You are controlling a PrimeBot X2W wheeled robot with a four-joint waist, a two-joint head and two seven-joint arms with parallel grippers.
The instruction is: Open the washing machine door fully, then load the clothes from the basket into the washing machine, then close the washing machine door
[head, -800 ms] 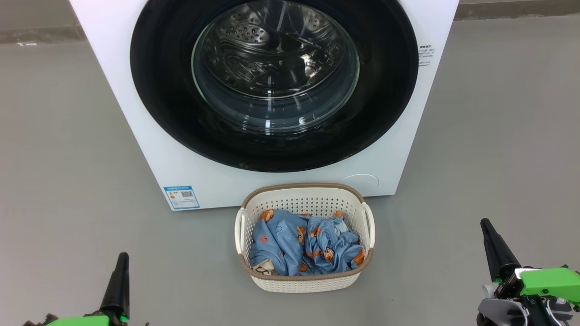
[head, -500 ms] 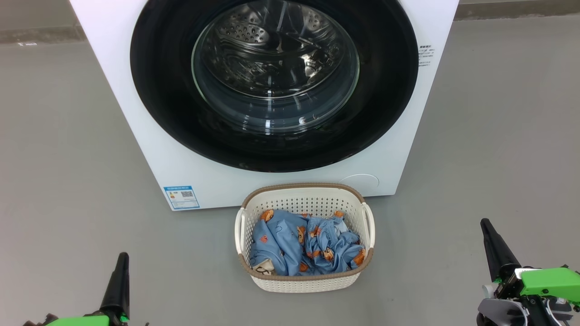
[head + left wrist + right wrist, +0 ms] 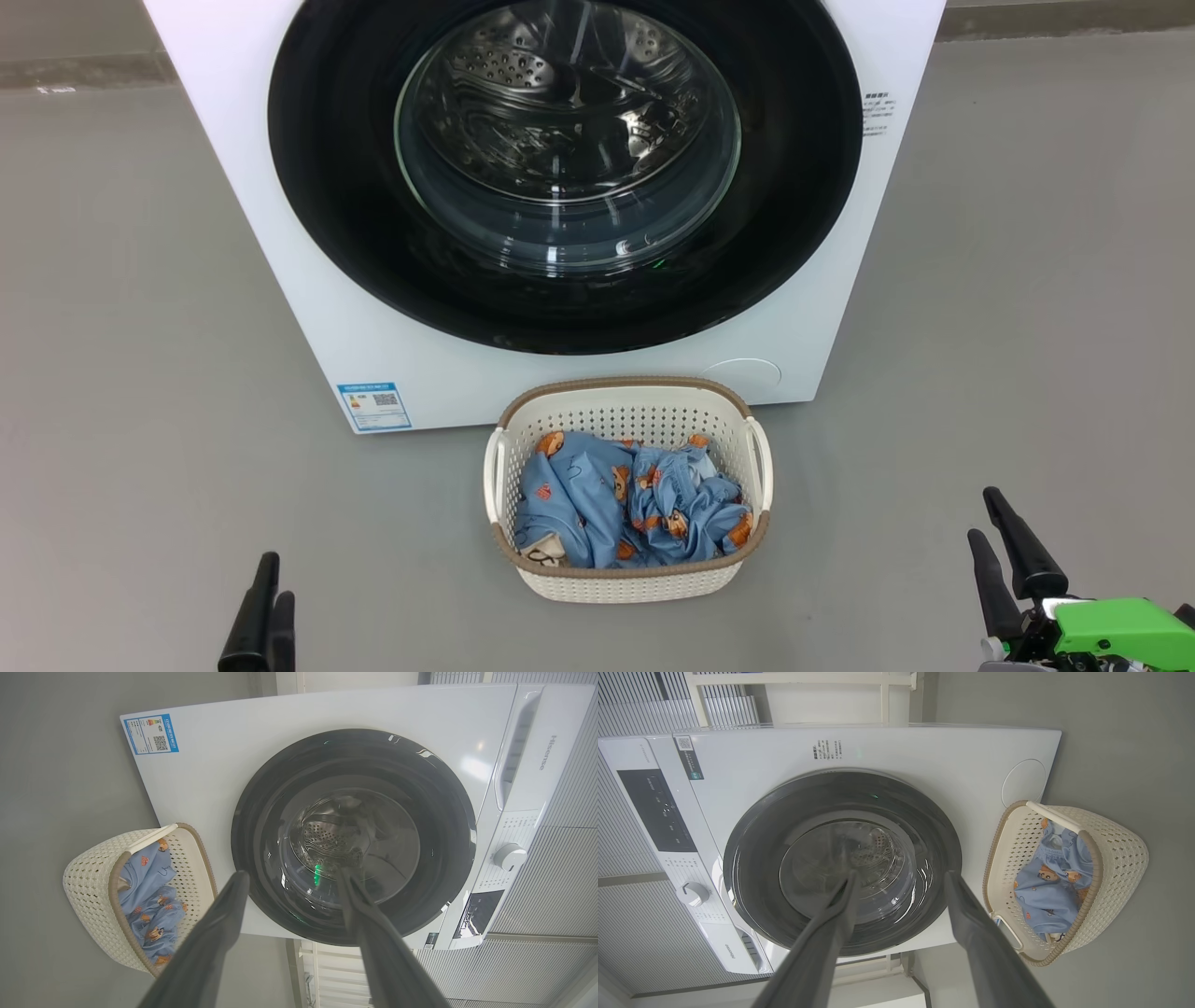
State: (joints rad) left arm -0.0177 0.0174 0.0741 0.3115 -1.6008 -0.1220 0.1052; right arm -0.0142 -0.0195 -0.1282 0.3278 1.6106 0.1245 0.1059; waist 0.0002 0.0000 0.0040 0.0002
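Observation:
The white washing machine stands ahead, and its door, black-rimmed with a glass bowl centre, lies flat against the front. In front of it on the floor sits the cream basket, holding blue bear-print clothes. My left gripper is low at the left, open and holding nothing, well short of the basket. My right gripper is low at the right, also open with nothing in it. In the wrist views the left gripper and right gripper both point at the door, fingers spread.
Grey floor surrounds the machine and basket on both sides. A blue label sticker sits at the machine's lower left, a round cover at its lower right. The control knob and a slatted wall appear beyond.
Both grippers have sunk lower in the head view and opened, so two fingers of each now show instead of one. Machine, door and basket are unchanged.

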